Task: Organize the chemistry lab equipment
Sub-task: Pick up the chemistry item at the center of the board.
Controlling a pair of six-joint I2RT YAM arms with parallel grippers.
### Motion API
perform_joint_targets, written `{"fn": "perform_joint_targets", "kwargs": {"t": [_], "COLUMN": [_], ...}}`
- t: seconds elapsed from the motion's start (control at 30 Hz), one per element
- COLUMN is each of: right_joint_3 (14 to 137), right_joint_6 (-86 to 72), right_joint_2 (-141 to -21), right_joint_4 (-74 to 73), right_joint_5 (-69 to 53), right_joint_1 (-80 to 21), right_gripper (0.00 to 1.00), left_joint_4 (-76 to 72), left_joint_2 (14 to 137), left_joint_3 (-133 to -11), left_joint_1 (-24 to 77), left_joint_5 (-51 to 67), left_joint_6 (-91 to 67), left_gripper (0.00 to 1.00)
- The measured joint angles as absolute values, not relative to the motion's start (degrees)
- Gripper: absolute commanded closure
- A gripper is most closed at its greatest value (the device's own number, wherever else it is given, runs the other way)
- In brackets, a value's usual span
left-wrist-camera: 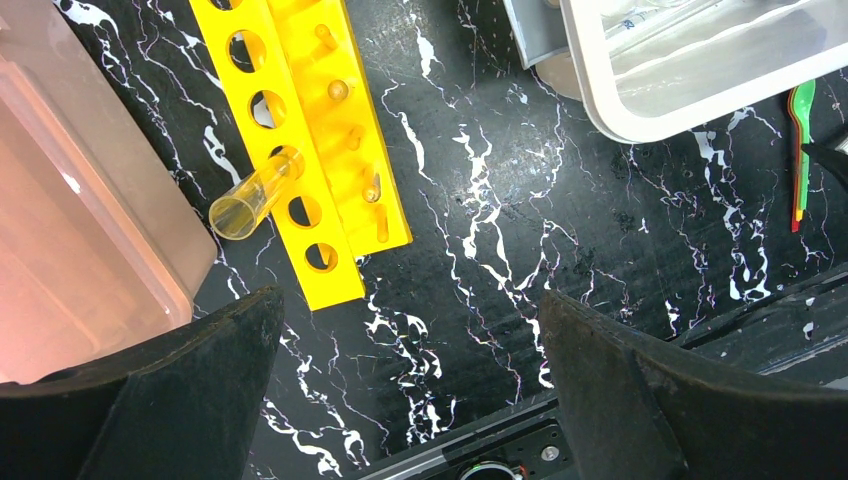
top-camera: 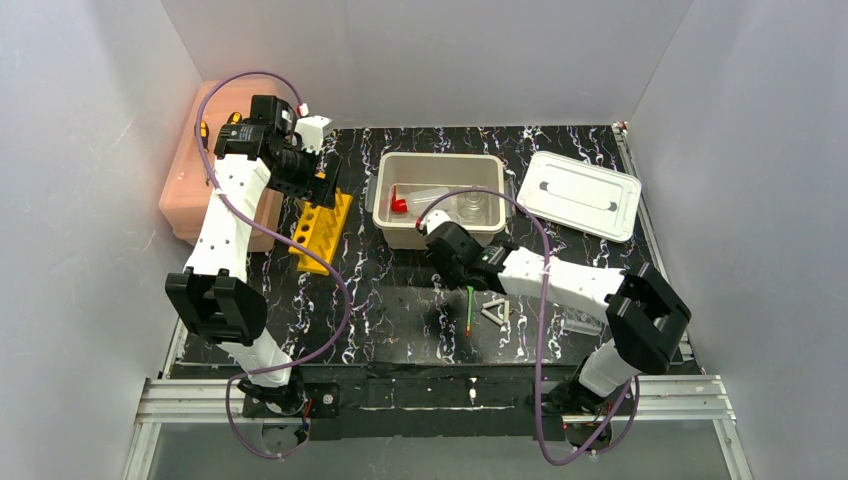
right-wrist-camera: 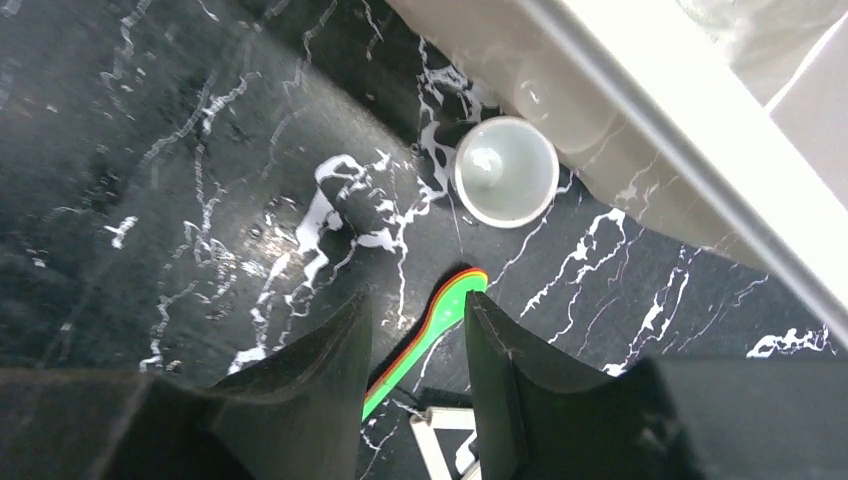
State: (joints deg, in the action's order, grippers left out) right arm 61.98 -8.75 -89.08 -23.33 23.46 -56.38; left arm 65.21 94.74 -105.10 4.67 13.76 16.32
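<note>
In tub (top-camera: 400, 232): red-capped bottle (top-camera: 412, 200) lying down, glass flask (top-camera: 470, 207) next to it. Lid (top-camera: 582, 195) off, flat on counter (top-camera: 400, 300) to the right. In yellow rack (left-wrist-camera: 300, 150): one clear tube (left-wrist-camera: 255, 195), tilted in a slot. White bowl (right-wrist-camera: 505, 170) on counter, just beside tub wall. Left claw (left-wrist-camera: 410, 330) wide open, holding nothing, above counter near rack. Right claw (right-wrist-camera: 415, 330) partly open, above green spoon (right-wrist-camera: 440, 315), no grip visible.

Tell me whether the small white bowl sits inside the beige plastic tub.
No: the white bowl stands on the black marbled table, outside the tub.
</note>
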Motion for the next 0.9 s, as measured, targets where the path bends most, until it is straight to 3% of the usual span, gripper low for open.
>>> {"fn": "perform_joint_targets", "kwargs": {"t": [0.33, 0.9], "right_joint_3": [54.8, 53.0], "right_joint_6": [-5.5, 0.7], "right_joint_2": [-89.1, -92.2], "right_joint_4": [-12.1, -0.4], "right_joint_5": [27.8, 32.9], "right_joint_1": [-56.7, -56.7], "right_gripper": [0.57, 0.5], "left_joint_4": [65.2, 65.8], "left_joint_2": [94.7, 94.7], "left_joint_3": [-105.1, -105.0], "left_joint_1": [4.7, 4.6], "left_joint_5": [13.7, 13.7], "left_joint_6": [16.3, 16.3], "left_gripper": [0.01, 0.01]}}
